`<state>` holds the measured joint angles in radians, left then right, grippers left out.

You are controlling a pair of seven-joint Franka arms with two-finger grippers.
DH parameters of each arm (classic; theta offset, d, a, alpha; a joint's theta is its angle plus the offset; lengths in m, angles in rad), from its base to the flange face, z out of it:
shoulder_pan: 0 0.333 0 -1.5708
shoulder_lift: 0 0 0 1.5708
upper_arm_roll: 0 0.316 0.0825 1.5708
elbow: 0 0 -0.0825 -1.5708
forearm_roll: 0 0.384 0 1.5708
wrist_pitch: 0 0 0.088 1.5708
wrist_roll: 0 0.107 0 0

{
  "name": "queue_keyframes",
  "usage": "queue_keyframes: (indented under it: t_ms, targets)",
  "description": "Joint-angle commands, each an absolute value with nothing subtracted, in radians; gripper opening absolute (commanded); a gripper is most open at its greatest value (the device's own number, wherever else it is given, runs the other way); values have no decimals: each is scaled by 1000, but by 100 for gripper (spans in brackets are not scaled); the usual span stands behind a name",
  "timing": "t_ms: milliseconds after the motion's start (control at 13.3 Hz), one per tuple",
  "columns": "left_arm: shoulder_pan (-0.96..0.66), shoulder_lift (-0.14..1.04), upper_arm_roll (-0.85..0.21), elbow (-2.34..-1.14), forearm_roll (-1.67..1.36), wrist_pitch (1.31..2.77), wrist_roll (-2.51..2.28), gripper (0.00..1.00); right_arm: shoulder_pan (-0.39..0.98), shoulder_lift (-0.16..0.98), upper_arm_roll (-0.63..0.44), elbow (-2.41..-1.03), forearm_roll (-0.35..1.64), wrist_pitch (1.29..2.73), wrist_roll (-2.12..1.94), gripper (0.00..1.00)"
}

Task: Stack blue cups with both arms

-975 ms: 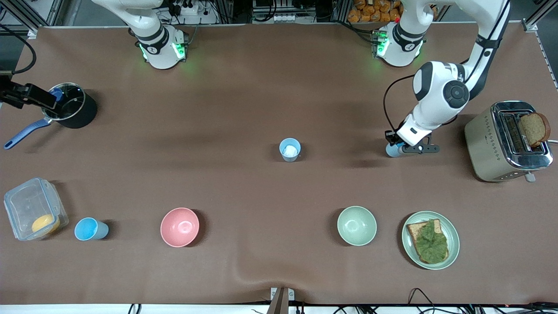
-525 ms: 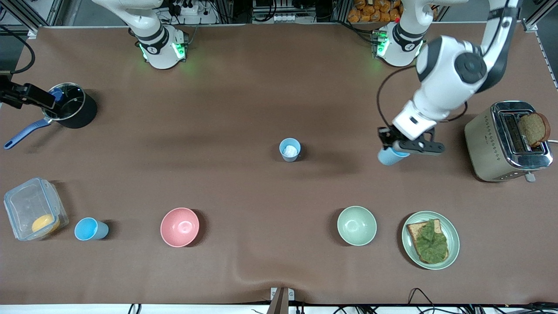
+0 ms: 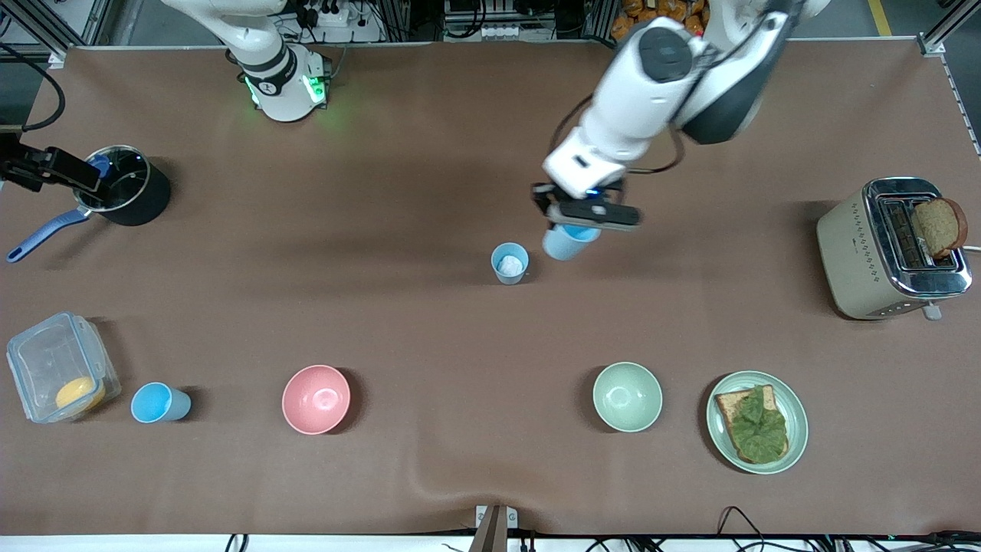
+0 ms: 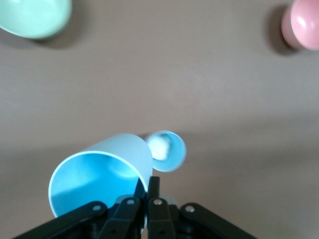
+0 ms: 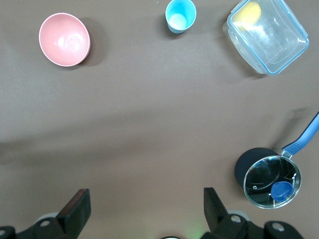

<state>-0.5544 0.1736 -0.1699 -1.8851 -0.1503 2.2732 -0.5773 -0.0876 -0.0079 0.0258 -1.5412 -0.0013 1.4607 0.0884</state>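
The held cup (image 3: 565,242) hangs just beside the middle cup (image 3: 510,263).

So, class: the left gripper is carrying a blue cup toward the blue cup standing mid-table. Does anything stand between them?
Nothing visible does. The left gripper, shut on the carried cup, is up beside the standing cup, with only bare table around it. The right gripper waits, open.

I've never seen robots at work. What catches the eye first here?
The left arm's claw holds a small light-blue plastic cup in the air beside another light-blue cup standing mid-table. At the left arm's end, a shiny metal toaster has brown bread sticking out.
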Motion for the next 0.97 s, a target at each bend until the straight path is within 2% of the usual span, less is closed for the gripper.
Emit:
queue_keyframes:
  t_ms: [0,150,375,900]
  targets:
    - [-642,323,-152,-1758,-160,2258,-597,0,-106,-23,37,-1559,-17,1466,78,100]
    - [-669,408,-149,-1694,-158,2258,-595,0,-106,-23,37,-1559,-17,1466,78,100]
    - [-707,472,-115,-1646,-156,2260,-595,0,-104,-23,37,-1559,-17,1465,80,100]
    - [-707,503,-107,-1651,-144,2261,-583,0,-103,-23,37,-1560,-14,1459,92,100]
